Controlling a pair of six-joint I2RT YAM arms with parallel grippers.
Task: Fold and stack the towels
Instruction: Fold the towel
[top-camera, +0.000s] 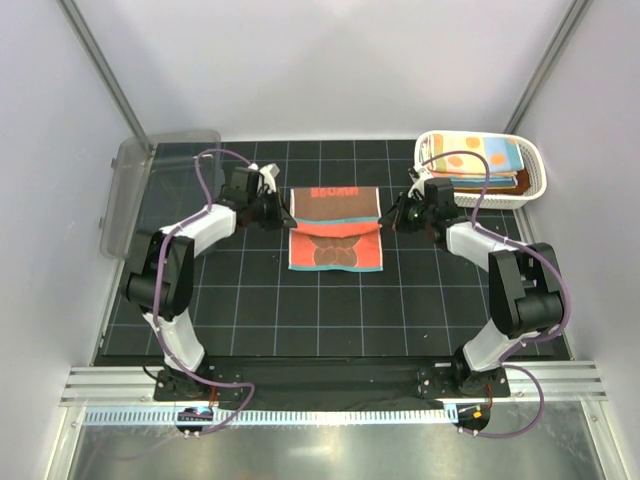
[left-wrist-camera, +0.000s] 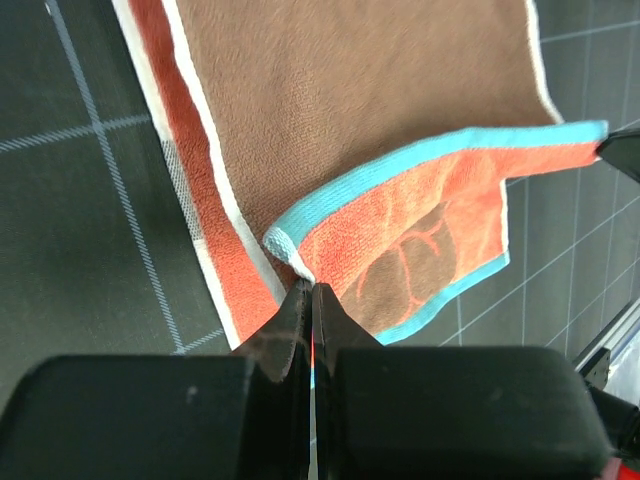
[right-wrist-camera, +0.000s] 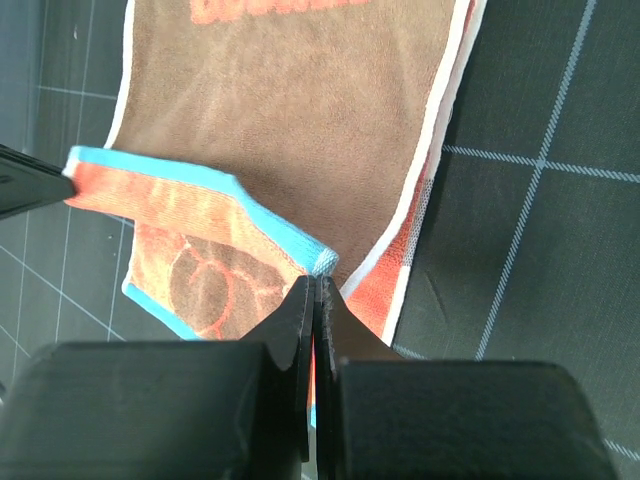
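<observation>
A coral-red towel with a brown bear (top-camera: 335, 228) lies on the black gridded mat at the centre back, its far part lifted and folded over. My left gripper (top-camera: 281, 214) is shut on the towel's left corner (left-wrist-camera: 290, 250), where the light-blue hem shows. My right gripper (top-camera: 394, 216) is shut on the right corner (right-wrist-camera: 322, 263). Both corners hang a little above the brown face of the towel (left-wrist-camera: 360, 100), which also fills the right wrist view (right-wrist-camera: 300, 110). More towels, a polka-dotted one (top-camera: 478, 153) on top, lie in the white basket.
A white lattice basket (top-camera: 535, 175) stands at the back right. A clear plastic bin (top-camera: 135, 190) stands on edge at the back left. Grey walls close in both sides. A metal rail runs along the near edge behind the arm bases.
</observation>
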